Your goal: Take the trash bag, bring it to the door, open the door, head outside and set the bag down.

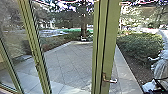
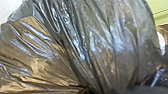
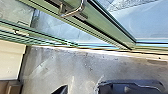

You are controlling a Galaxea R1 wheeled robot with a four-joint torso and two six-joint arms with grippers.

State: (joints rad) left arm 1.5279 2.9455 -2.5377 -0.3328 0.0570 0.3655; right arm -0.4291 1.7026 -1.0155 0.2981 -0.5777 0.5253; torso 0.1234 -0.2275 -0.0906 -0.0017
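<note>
In the head view the door's green frame (image 1: pixel 106 37) stands upright a little right of the middle, with its metal handle (image 1: pixel 110 80) low on it. The trash bag (image 2: pixel 120 42), dark and glossy, looms large in the left wrist view; its folds draw together where my left gripper (image 2: pixel 91 89) is shut on it. From the right wrist, the door handle (image 3: pixel 75 10) shows on the green door frame (image 3: pixel 110 32), above a pale floor. Whether the door stands ajar, I cannot tell.
Beyond the glass lies a paved yard (image 1: pixel 67 65) with a tree (image 1: pixel 84 28) at its far end and a hedge (image 1: pixel 141 45) on the right. Another green post (image 1: pixel 33 50) leans at the left. A pale, blurred figure (image 1: pixel 161 67), perhaps a person, is at the right edge.
</note>
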